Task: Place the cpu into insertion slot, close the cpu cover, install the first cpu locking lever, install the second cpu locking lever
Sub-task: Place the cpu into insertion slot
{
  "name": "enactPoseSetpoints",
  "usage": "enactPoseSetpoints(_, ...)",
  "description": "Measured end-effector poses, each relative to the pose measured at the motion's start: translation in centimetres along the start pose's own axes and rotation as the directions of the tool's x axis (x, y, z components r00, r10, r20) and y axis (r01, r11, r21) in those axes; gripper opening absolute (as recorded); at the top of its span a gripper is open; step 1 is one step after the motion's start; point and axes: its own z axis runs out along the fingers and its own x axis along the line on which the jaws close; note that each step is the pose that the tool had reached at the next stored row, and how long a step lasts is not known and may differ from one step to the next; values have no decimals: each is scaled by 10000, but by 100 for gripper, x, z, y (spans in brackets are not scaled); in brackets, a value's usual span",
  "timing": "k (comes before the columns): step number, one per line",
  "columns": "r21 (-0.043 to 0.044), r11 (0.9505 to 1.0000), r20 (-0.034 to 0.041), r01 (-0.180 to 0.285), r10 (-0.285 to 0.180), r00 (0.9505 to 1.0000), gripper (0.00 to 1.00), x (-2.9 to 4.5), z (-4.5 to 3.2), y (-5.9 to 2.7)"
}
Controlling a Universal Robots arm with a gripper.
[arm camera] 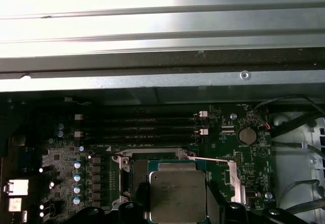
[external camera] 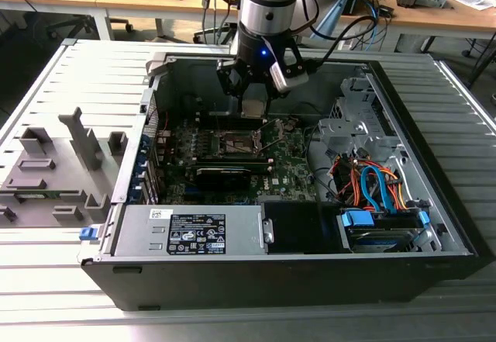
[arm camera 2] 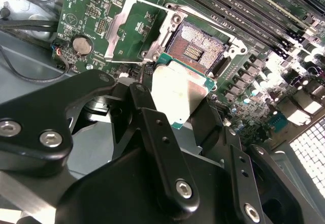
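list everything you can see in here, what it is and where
cpu: one, silvery-grey, held above the insertion slot
insertion slot: one, dark, uncovered, on the motherboard
cpu cover: one, dull silver, flipped open beside the slot
memory slots: several, black, alongside the slot
motherboard: one, green, inside the computer case
computer case: one, black, lying open on the table
table: one, grey, slatted
end effector: one, black, shut on the cpu

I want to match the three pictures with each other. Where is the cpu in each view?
Exterior view: the cpu hangs in the pincer, above the motherboard.
Second wrist view: the cpu overlaps the open insertion slot.
First wrist view: the cpu hides part of the insertion slot.
Shared landmark: the insertion slot, in all three views.
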Motion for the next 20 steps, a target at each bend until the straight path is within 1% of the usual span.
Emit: enactPoseSetpoints(20,-1,10000,0,0,0,10000,54,-1,35,-11)
